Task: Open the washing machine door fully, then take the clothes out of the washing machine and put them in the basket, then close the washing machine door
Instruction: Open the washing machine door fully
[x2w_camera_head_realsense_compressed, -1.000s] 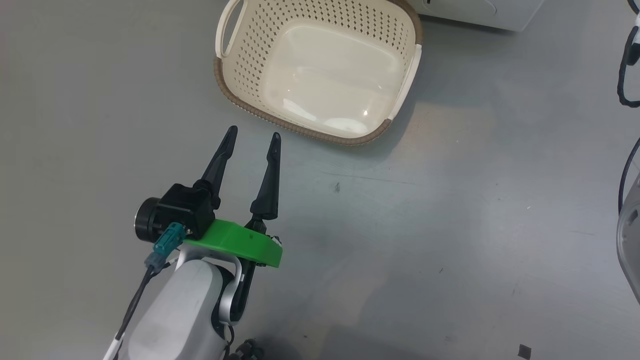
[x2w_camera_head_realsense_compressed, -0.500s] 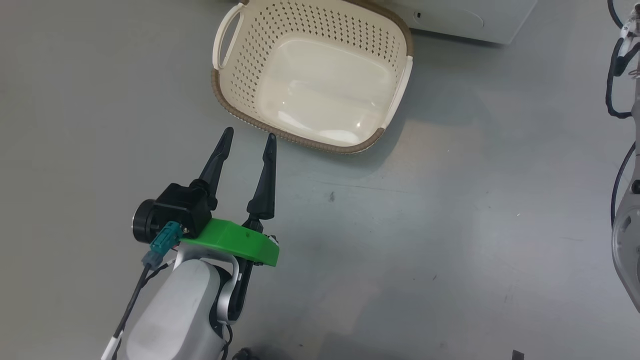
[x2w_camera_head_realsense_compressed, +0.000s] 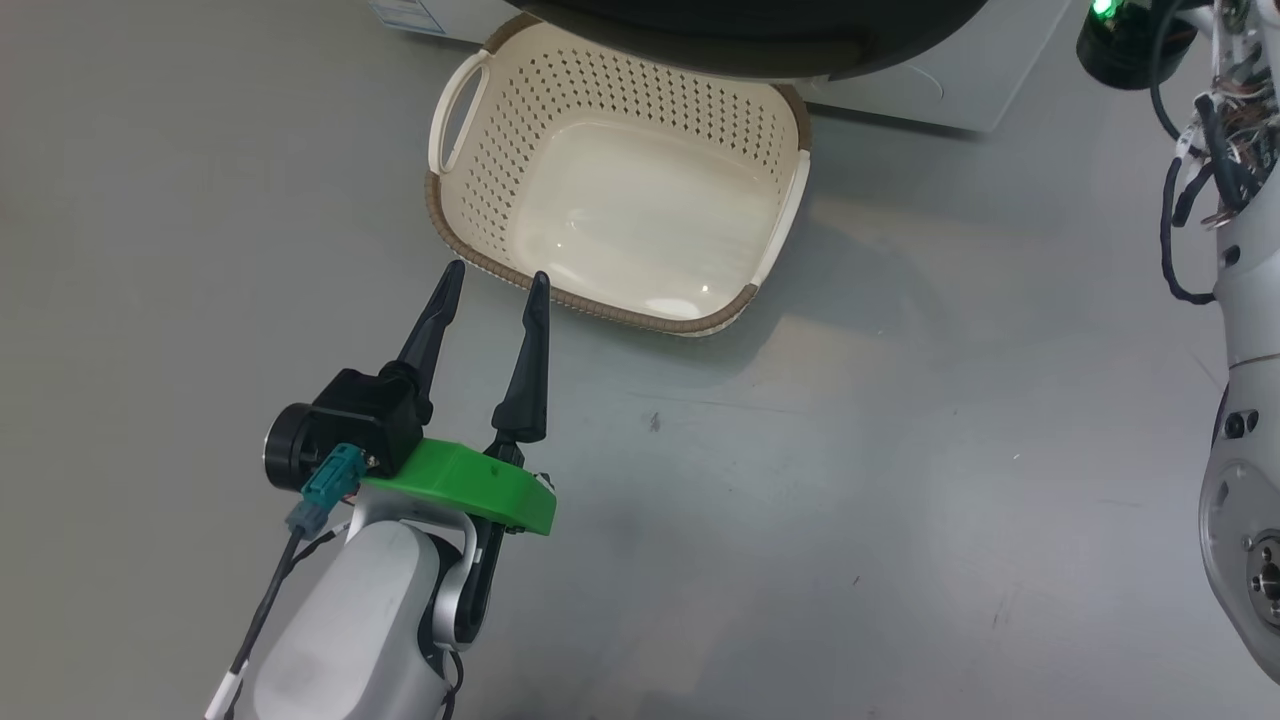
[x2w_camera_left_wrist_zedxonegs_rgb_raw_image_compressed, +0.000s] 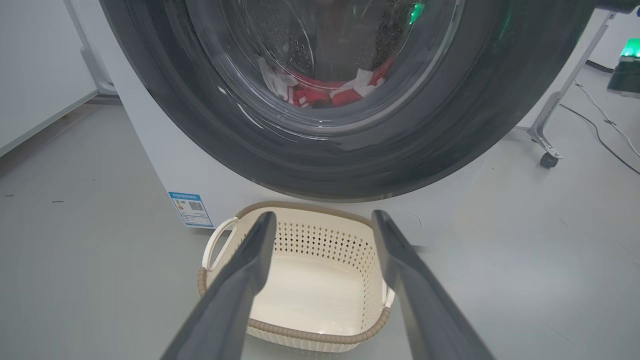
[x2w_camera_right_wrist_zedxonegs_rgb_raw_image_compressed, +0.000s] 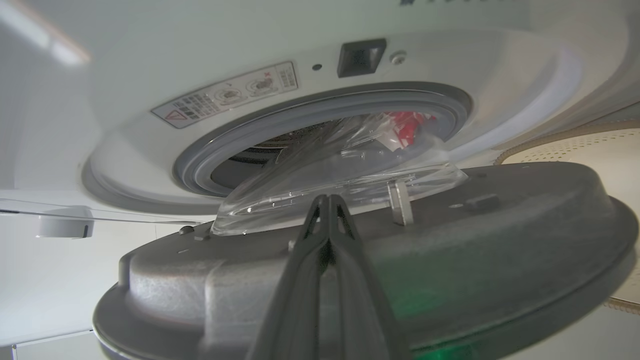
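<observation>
Washing machine far side, door swung partway out, not fully, overhanging far edge of basket. Basket empty on floor just below opening, so drops are short. Clothes in drum. Right gripper clenched, empty, tips at door's inner face, likely pushing it wider. Left gripper released, hovering by basket's near rim.

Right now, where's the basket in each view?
Head: basket top centre, its far rim hidden by the door.
Left wrist: basket bottom centre, between the left tool's fingers, below the door.
Right wrist: basket at the right edge, past the door.
Shared landmark: the door.
</observation>
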